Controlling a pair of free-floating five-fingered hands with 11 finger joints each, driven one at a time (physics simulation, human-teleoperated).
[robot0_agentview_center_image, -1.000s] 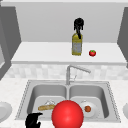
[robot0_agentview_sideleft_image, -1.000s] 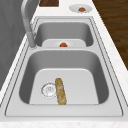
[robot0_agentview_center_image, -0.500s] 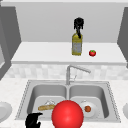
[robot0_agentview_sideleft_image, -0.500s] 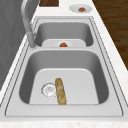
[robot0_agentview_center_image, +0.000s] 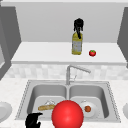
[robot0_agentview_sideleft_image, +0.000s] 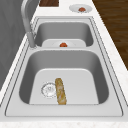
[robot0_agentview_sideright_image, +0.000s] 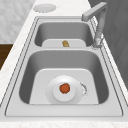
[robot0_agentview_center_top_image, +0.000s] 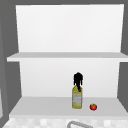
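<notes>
The right hand (robot0_agentview_center_image: 78, 26) sits at the top of a bottle (robot0_agentview_center_image: 76, 44) on the lower shelf (robot0_agentview_center_image: 42, 53), its dark fingers curled down round the neck (the same grasp shows in the upper view, hand (robot0_agentview_center_top_image: 78, 80) over bottle (robot0_agentview_center_top_image: 77, 99)). The bottle stands upright, its long axis vertical and its neck pointing straight up into the hand. It is a squarish, yellow-green glassy bottle with a pale label on its front face, near the front of the shelf and right of the middle. Just beside it, to the right and apart, lies a small round tomato (robot0_agentview_center_image: 92, 53) with a green top.

The left hand (robot0_agentview_center_image: 33, 121) hangs low at the front edge of the sink (robot0_agentview_center_image: 25, 100), fingers bent and holding nothing, beside a large smooth red ball (robot0_agentview_center_image: 67, 115).

The sink is a brushed-metal double basin set in a pale speckled tabletop (robot0_agentview_sideleft_image: 113, 57). A crusty brown bread stick (robot0_agentview_sideleft_image: 60, 91) lies in the left basin next to the round drain (robot0_agentview_sideleft_image: 48, 89), its length running across the basin floor. In the right basin a white plate (robot0_agentview_sideright_image: 53, 93) carries a small orange-red round piece (robot0_agentview_sideright_image: 65, 88). A bent metal faucet (robot0_agentview_center_image: 72, 71) rises between the basins.
</notes>
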